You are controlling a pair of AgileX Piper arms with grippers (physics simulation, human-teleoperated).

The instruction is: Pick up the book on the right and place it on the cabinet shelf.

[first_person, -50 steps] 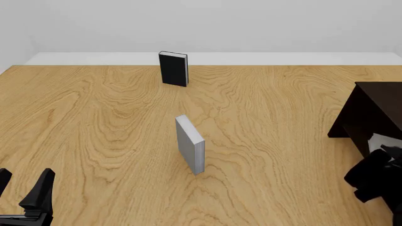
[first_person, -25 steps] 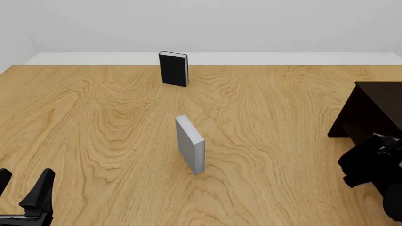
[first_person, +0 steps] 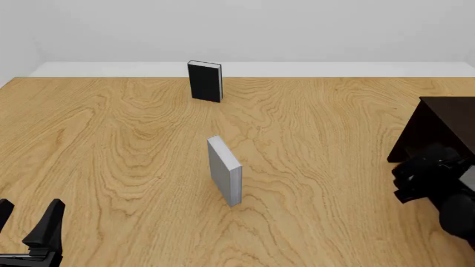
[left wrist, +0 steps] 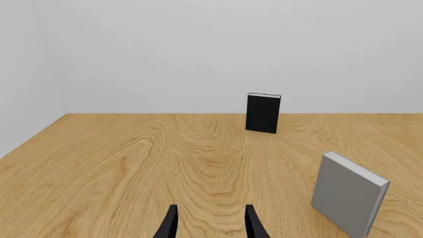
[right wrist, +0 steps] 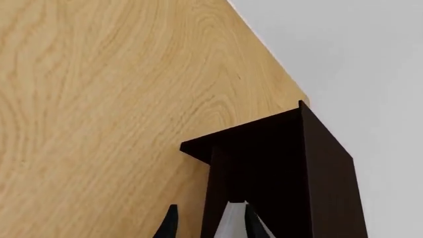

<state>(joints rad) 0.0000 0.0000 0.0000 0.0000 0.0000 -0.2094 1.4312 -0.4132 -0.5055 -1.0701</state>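
Grey book [right wrist: 231, 220] stands mid-table; the right gripper [right wrist: 209, 223] is beside the dark cabinet [first_person: 445, 130]; the left gripper [left wrist: 209, 223] rests spread apart over the desk [first_person: 111, 139].

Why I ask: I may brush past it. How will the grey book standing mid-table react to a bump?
The grey book stands upright on its narrow edge, so a bump on its cover would probably topple it. It looks like a rigid hardcover, likely keeping its shape.
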